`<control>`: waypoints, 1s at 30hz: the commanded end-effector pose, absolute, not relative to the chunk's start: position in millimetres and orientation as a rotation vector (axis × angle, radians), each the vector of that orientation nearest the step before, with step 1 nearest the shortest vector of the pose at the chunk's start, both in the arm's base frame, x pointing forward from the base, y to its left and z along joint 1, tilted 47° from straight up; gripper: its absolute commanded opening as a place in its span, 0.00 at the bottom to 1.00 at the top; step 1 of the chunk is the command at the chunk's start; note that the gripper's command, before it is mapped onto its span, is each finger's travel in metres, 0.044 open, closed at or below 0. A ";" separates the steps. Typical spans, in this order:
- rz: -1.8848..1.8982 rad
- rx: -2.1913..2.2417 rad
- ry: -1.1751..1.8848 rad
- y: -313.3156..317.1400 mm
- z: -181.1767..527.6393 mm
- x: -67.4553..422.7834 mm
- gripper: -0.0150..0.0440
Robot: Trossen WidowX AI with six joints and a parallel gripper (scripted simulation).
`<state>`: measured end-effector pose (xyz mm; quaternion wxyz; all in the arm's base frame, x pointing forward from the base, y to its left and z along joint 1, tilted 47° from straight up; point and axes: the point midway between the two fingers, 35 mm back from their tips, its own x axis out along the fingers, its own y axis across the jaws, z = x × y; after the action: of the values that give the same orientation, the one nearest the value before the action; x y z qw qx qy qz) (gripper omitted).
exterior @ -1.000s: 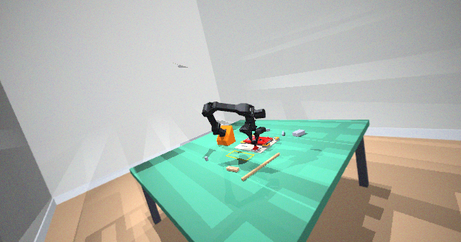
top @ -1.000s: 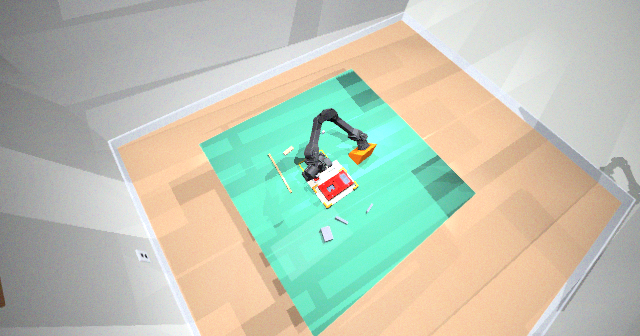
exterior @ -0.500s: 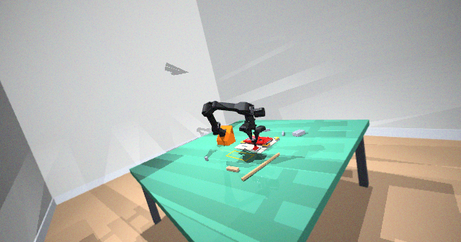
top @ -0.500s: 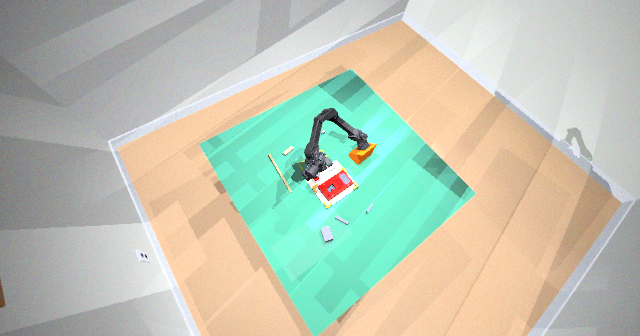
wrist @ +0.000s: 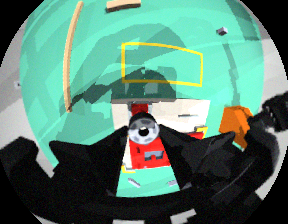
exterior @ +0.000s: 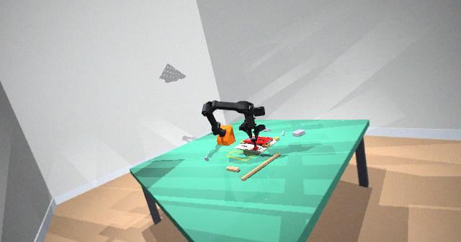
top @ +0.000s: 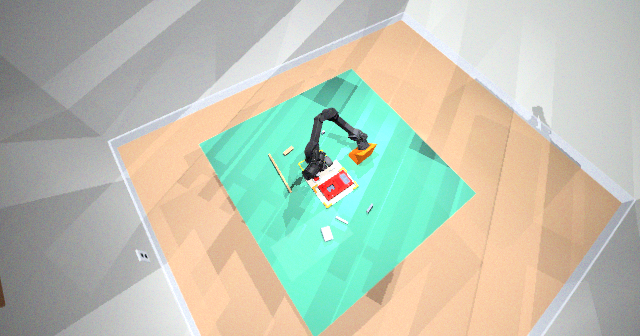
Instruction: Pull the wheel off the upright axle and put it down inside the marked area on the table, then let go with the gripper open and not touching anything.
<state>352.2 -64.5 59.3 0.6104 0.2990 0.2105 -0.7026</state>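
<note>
My gripper [exterior: 254, 139] [wrist: 143, 127] points down and is shut on the wheel [wrist: 144, 121], a dark tyre with a grey hub, held between the fingertips in the wrist view. Below it a small red block [exterior: 256, 148] [wrist: 140, 108] sits at the edge of a cream board [exterior: 242, 147] [wrist: 192, 109]. The axle is hidden by the wheel and fingers, so I cannot tell whether the hub is still around it. The marked area is a yellow outline [exterior: 246, 160] [wrist: 123, 62] on the green table, beside the board, with nothing standing in it.
A red panel [top: 341, 187] [wrist: 140, 161] lies on the board. An orange block [top: 362, 153] [exterior: 226, 135] [wrist: 235, 125] stands at the arm's base. A long wooden stick [top: 280, 174] [exterior: 261, 166] [wrist: 70, 55] and a short wooden block [top: 288, 151] [exterior: 233, 168] lie near the outline.
</note>
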 end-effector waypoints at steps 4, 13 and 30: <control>-1.619 0.700 0.483 -57.8 66.3 353.6 0.25; -1.622 0.690 0.487 -42.6 79.9 352.2 0.25; -1.621 0.694 0.488 -74.0 126.0 316.8 0.25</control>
<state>323.4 -70.1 117.7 0.6078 0.3011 0.2121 -0.7035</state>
